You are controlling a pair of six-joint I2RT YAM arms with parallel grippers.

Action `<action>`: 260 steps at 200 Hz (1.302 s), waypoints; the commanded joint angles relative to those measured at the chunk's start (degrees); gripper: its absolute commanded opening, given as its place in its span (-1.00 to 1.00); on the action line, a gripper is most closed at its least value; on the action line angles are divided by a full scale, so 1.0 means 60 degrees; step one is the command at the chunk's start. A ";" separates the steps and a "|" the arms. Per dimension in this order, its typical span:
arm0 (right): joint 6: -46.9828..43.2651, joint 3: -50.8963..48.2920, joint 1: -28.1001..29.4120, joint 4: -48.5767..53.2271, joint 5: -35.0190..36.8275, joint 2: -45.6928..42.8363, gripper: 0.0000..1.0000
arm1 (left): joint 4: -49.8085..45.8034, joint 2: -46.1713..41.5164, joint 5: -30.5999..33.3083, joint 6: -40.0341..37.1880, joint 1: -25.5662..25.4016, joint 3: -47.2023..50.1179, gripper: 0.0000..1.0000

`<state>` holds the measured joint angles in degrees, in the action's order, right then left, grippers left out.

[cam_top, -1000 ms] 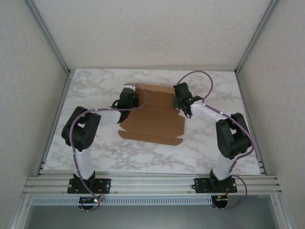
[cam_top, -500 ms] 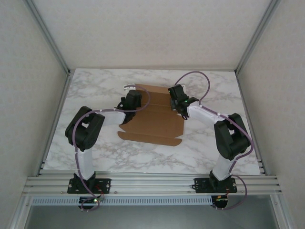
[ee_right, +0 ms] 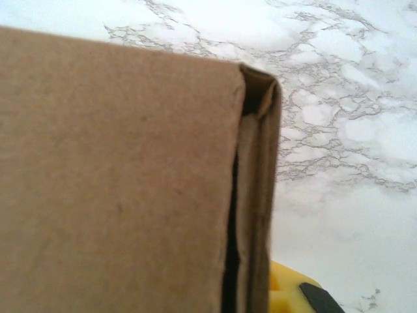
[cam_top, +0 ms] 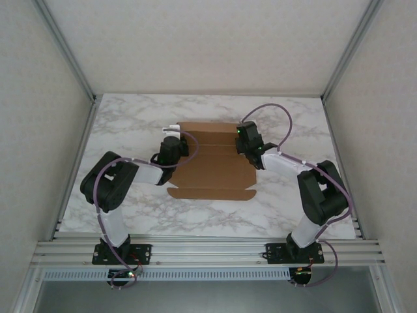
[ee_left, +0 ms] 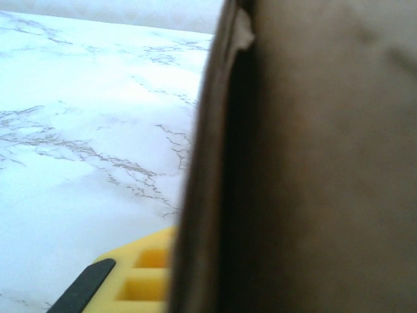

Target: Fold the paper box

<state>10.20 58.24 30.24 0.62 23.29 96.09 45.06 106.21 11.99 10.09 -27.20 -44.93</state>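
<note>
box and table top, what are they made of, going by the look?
The paper box: brown cardboard, matte, unprinted; the right wrist view shows a fibrous face and a wall folded double at the corner. No fluting shows, so plain or corrugated is open. The table top: white with grey veining, soft sheen, marble look; real stone or printed laminate cannot be told.

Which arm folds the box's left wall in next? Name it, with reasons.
Left, likely: the left gripper is shut on the paper box's left wall, while the right gripper is across the box, at its right wall.
</note>
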 commanded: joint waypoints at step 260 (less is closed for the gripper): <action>-0.0192 0.0020 -0.0023 -0.0413 0.0706 0.0387 -1.00 | -0.0696 -0.5784 -0.2780 0.2268 0.0242 0.2263 -0.01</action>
<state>8.58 56.73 29.89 -3.44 25.91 97.19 45.39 75.53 -6.04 20.27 -25.67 -26.89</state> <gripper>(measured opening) 0.095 0.490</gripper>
